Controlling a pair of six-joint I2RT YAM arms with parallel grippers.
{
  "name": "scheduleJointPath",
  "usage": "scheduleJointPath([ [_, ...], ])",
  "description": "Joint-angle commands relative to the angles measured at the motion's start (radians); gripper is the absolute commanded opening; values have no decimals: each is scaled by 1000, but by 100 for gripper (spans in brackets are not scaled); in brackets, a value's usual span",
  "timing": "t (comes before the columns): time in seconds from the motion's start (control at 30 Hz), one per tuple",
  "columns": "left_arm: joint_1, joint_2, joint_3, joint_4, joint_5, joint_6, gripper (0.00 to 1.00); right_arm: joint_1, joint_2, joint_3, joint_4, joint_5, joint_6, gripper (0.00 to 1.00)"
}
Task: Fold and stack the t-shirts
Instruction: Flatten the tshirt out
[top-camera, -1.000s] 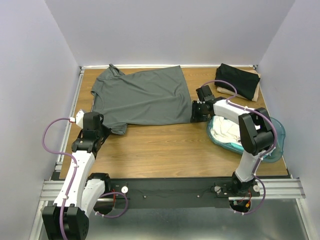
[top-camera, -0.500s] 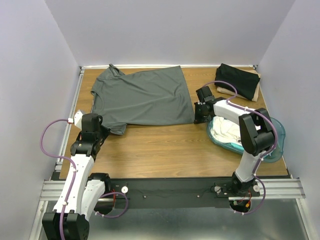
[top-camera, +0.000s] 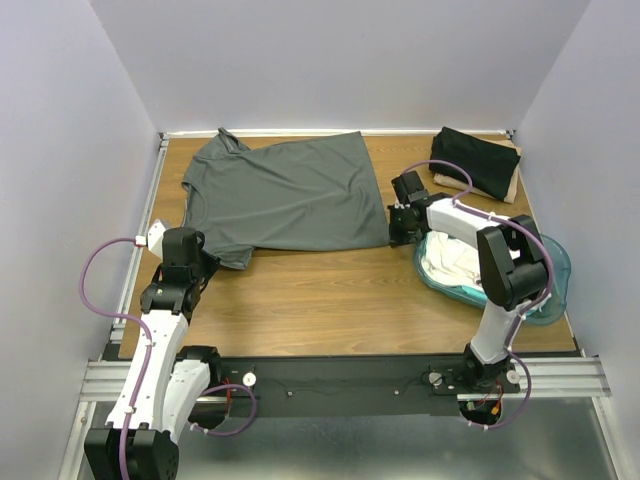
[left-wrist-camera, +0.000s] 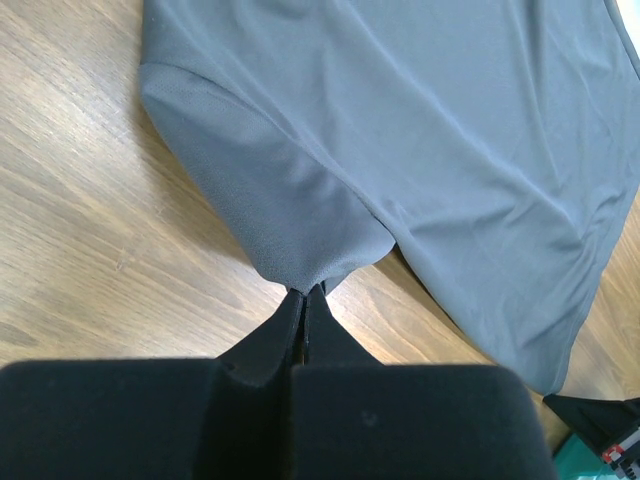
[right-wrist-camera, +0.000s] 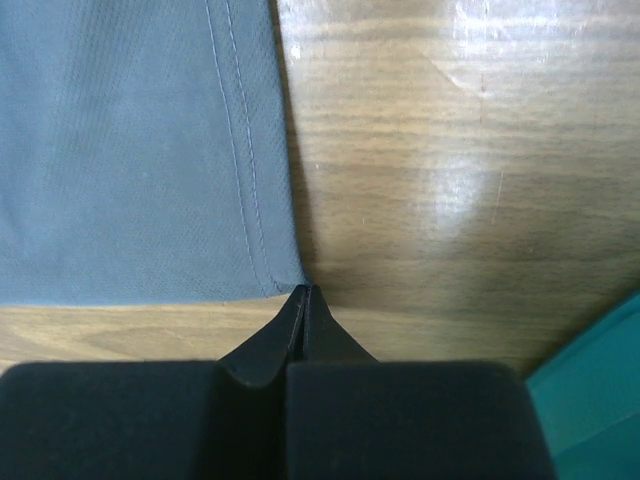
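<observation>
Top external: grey t-shirt (top-camera: 285, 195) lies left-right, collar (top-camera: 222, 138) left.

Plain pale lavender walls (top-camera: 330, 60) close in three sides. Wood-grain table (top-camera: 330, 300), white trim (top-camera: 300, 132) along its far edge, aluminium rail (top-camera: 560, 377) across the near edge. Dull grey surface (top-camera: 350, 450) below. Soft, even light; faint glare on the wood.

Wooden desk (top-camera: 320, 290), bare brown grain along the near side; dark grey t-shirt (top-camera: 285, 195) spread flat over the far left; black t-shirt (top-camera: 478, 160) folded in the far right corner on a pale cloth (top-camera: 513, 178); teal tub (top-camera: 556, 266) sitting at the right edge.
</observation>
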Motion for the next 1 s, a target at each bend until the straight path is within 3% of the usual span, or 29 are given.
scheduleJointPath([
  [0.0,4,-15,1,-3,-34,9,0,6,-53,-27,-39,-4,-20,0],
  [0.97,4,-20,21,-2,-15,63,0,6,-135,28,-78,-93,27,0],
])
